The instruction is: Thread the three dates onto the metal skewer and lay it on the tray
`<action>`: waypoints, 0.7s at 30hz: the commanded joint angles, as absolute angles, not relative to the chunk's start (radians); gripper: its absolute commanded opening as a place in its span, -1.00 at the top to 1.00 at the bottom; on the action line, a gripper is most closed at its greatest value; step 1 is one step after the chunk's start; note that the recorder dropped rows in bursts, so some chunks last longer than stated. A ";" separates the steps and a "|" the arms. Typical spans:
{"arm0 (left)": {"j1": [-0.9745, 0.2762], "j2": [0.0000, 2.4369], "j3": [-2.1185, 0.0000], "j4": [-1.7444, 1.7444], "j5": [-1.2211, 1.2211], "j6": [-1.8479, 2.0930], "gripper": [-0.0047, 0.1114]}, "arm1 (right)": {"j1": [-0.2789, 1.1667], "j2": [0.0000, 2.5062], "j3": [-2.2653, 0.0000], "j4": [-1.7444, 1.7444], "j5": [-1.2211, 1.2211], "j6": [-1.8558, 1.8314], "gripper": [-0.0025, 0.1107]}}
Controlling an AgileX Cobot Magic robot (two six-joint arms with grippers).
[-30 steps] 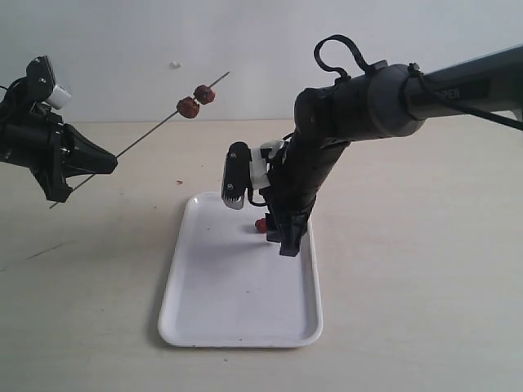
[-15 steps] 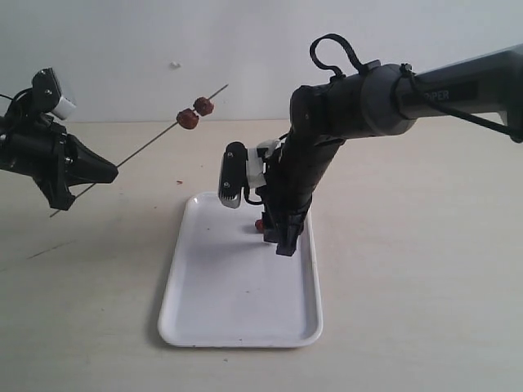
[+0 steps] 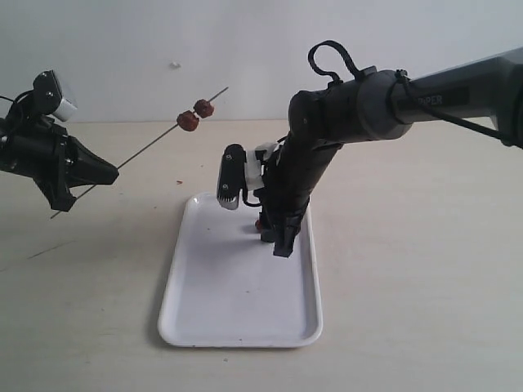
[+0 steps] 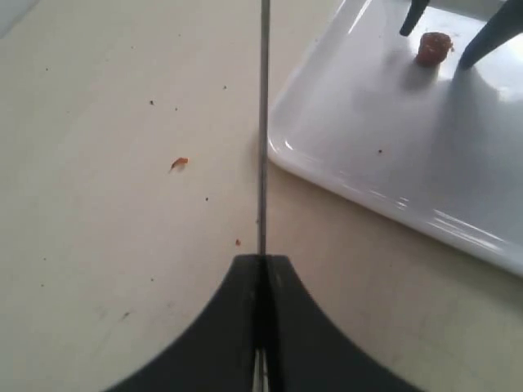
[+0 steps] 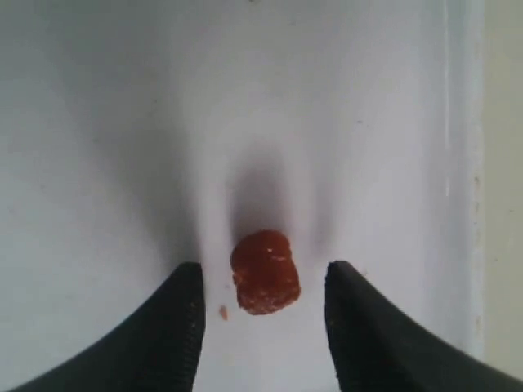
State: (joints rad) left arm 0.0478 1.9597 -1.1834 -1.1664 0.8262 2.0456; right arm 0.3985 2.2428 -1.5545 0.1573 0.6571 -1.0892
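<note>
The right tool (image 5: pixel 263 269) stood open over the far end of the tray (image 3: pixel 237 302). Its two dark, tapering fingers (image 5: pixel 176 327) were planted either side of the loose date (image 5: pixel 264 282), with a sliver of white showing on each side, so it gripped nothing. That date was a squat, wrinkled, reddish-brown lump resting on the tray floor, nearer the right-hand rim than the left. Toward the near end the glossy white floor ran on open, bounded by a low raised rim and rounded corners.

Over on the left, the left tool (image 3: pixel 110 170) was closed tight, its black jaws pinched together on the metal skewer (image 3: pixel 155 140). The skewer was a thin, straight grey rod held well above the counter (image 3: pixel 425 286), slanting up towards the pale wall (image 3: pixel 261 49). The two threaded dates (image 3: pixel 187 122) sat near its upper end, close together with a small gap between them and a short bare tip beyond. A short stub of rod stuck out behind the jaws.

A good stretch of air lay between the skewer's tip and the right arm. The counter was matte beige, speckled near the tray's corner with tiny crumbs (image 4: pixel 179 163).
</note>
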 commanded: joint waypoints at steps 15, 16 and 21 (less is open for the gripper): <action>0.050 1.958 -1.184 -1.188 0.824 2.042 0.92 | 0.396 2.218 -1.678 0.131 0.840 -0.639 0.02; 0.050 1.958 -1.184 -1.188 0.824 2.042 0.92 | 0.396 2.218 -1.704 0.132 0.842 -0.444 0.02; 0.050 1.958 -1.184 -1.215 0.828 2.037 0.92 | 0.396 2.218 -1.764 0.136 0.897 -0.027 0.02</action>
